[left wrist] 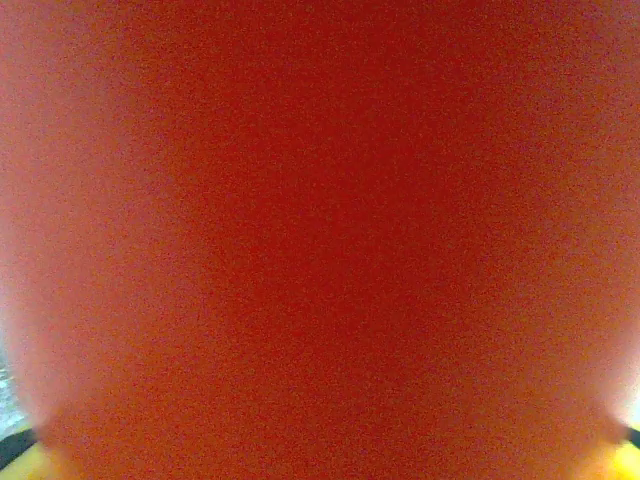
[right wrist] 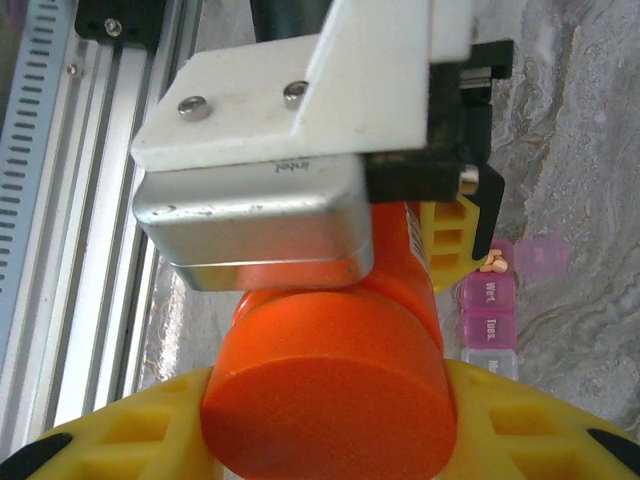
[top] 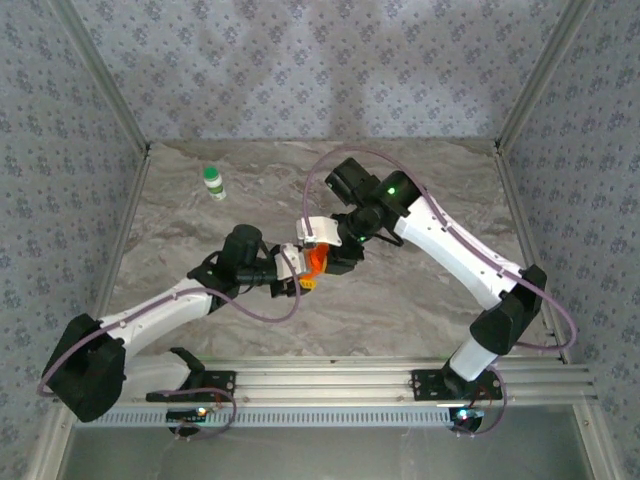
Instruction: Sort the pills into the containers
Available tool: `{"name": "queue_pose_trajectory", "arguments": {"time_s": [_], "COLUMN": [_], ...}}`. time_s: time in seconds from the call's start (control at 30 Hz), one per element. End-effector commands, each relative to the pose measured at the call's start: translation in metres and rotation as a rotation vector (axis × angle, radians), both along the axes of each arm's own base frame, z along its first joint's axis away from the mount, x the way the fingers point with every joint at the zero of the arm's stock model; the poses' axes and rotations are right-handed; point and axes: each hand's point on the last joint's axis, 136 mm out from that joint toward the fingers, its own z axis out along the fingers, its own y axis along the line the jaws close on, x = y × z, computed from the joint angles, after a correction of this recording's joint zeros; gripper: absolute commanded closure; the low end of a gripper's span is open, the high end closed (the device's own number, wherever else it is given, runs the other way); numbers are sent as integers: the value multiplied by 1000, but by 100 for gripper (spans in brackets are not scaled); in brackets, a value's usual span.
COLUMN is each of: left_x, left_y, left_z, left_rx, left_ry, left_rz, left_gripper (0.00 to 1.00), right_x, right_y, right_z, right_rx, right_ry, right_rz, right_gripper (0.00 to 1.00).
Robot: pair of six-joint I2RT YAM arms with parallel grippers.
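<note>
At table centre, left gripper (top: pixel 300 275) and right gripper (right wrist: pixel 330 420) both clamp one orange bottle (right wrist: pixel 320 375) (right on cap); one pill box (right wrist: pixel 490 315) beside it, pills (right wrist: pixel 493 264) inside; one white bottle (top: pixel 213 182) back-left.

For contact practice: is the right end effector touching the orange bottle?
Touching: right wrist view shows yellow fingers of the right end effector pressed against the orange bottle.
</note>
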Motion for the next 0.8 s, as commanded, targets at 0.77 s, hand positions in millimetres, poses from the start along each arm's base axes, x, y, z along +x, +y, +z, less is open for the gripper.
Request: {"name": "queue_pose_trajectory", "arguments": {"time_s": [0.77], "left_x": [21], "left_y": [-22], "left_z": [94], "left_rx": [-250], "left_ry": [-138], "left_rz": [-17], "left_gripper": [100], "right_x": [10], "right_y": [-32], "right_z": [-2], "right_rx": [167], "right_ry": [13], "right_rz": [-68], "right_gripper": [100]}}
